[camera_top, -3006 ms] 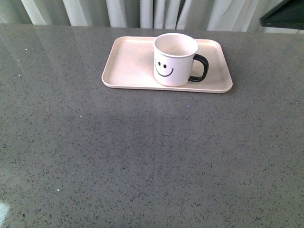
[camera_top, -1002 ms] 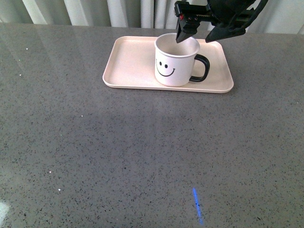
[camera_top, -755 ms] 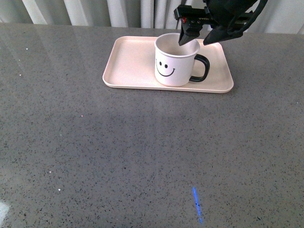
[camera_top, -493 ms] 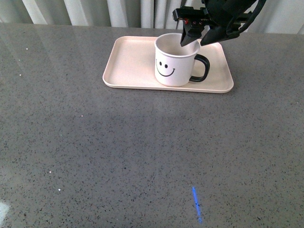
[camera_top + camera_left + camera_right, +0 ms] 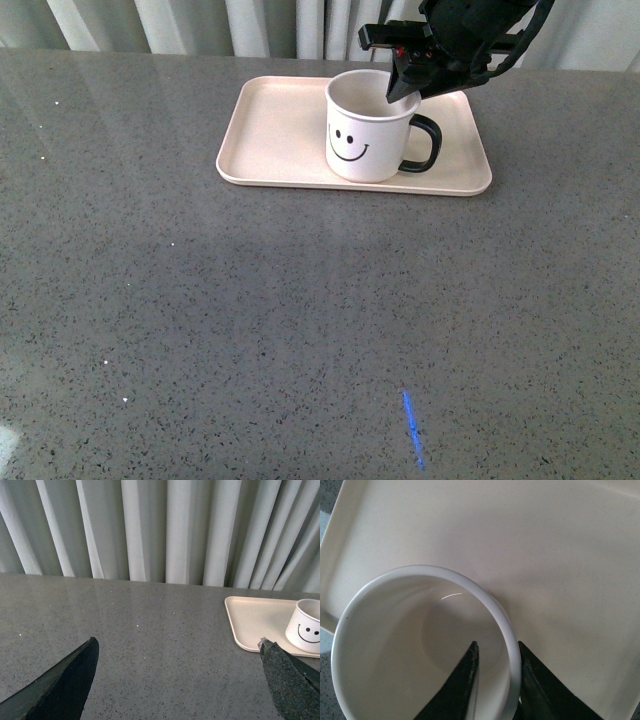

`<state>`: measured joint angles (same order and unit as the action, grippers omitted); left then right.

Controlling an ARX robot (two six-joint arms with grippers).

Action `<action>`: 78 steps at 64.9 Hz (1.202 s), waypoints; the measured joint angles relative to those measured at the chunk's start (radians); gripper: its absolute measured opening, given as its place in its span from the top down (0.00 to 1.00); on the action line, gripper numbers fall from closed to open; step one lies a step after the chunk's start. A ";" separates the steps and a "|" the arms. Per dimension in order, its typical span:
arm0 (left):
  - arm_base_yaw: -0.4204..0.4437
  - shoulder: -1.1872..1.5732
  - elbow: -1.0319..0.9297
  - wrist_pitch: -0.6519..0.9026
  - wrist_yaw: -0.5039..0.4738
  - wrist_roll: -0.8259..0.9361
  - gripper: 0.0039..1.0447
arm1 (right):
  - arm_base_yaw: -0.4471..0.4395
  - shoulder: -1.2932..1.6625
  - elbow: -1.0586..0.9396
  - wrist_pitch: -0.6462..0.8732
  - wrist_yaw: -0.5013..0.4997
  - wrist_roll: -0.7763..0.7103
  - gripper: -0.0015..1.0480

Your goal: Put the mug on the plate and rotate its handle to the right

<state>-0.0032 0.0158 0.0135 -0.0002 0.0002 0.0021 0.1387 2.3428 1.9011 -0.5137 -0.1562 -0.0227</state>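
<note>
The white mug [image 5: 365,135] with a black smiley face stands upright on the pale pink plate [image 5: 280,130]. Its black handle [image 5: 420,145] points right. My right gripper [image 5: 405,88] is over the mug's far right rim, open, with one finger inside the mug and one outside the wall. In the right wrist view the rim [image 5: 497,617] runs between the two fingertips [image 5: 471,652]. My left gripper [image 5: 177,655] is open and empty low over the bare table, left of the plate [image 5: 250,622] and mug [image 5: 306,627].
The grey speckled table [image 5: 300,320] stretches toward me. Pale curtains [image 5: 200,25] hang behind its far edge. A blue streak of light [image 5: 412,430] lies on the table near the front.
My right gripper came into view over the mug and has shifted slightly left and down, straddling the mug's far right wall. The mug has stayed in place.
</note>
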 joint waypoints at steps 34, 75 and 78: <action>0.000 0.000 0.000 0.000 0.000 0.000 0.09 | 0.003 0.007 0.034 -0.023 -0.007 0.015 0.98; 0.000 0.000 0.000 0.000 0.000 0.000 0.09 | -0.075 -0.006 0.193 -0.179 -0.143 -0.404 0.98; 0.000 0.000 0.000 0.000 0.000 0.000 0.09 | -0.076 0.001 0.211 -0.190 -0.154 -0.441 0.98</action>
<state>-0.0032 0.0158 0.0135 -0.0002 0.0002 0.0021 0.0631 2.3436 2.1124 -0.7032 -0.3103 -0.4641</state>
